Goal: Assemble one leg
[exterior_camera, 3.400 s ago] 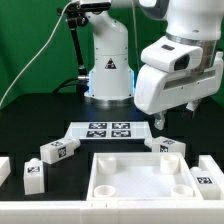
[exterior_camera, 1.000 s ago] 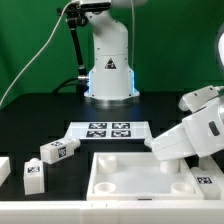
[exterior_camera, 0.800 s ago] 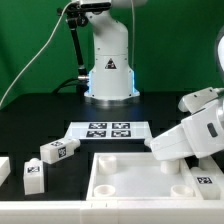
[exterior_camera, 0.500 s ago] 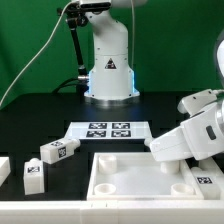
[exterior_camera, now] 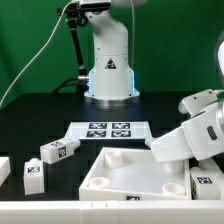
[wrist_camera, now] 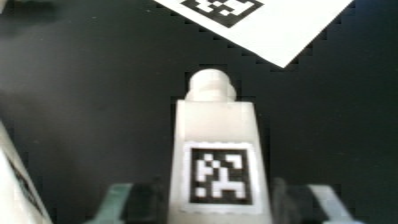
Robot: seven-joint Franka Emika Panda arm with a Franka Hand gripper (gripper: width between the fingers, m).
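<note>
In the wrist view a leg [wrist_camera: 221, 140] lies on the black table between my fingers, tagged face up and its round peg pointing away. My gripper [wrist_camera: 221, 203] is open. A finger [wrist_camera: 121, 203] stands on each side of the leg with a dark gap to it. In the exterior view my arm's white hand [exterior_camera: 188, 138] is low at the right and hides this leg and the fingers. Two more legs lie at the left: one [exterior_camera: 32, 177] and one [exterior_camera: 3, 168]. Another leg [exterior_camera: 203, 184] lies at the right.
The large white square piece with round corner sockets [exterior_camera: 135, 172] lies skewed at the front, close under my hand. The marker board [exterior_camera: 106, 129] lies behind it and shows in the wrist view [wrist_camera: 249, 20]. The robot base [exterior_camera: 108, 70] stands at the back.
My arm came down from high at the right onto the leg by the square piece. In the last half second the square piece has turned and shifted; the arm barely moved.
</note>
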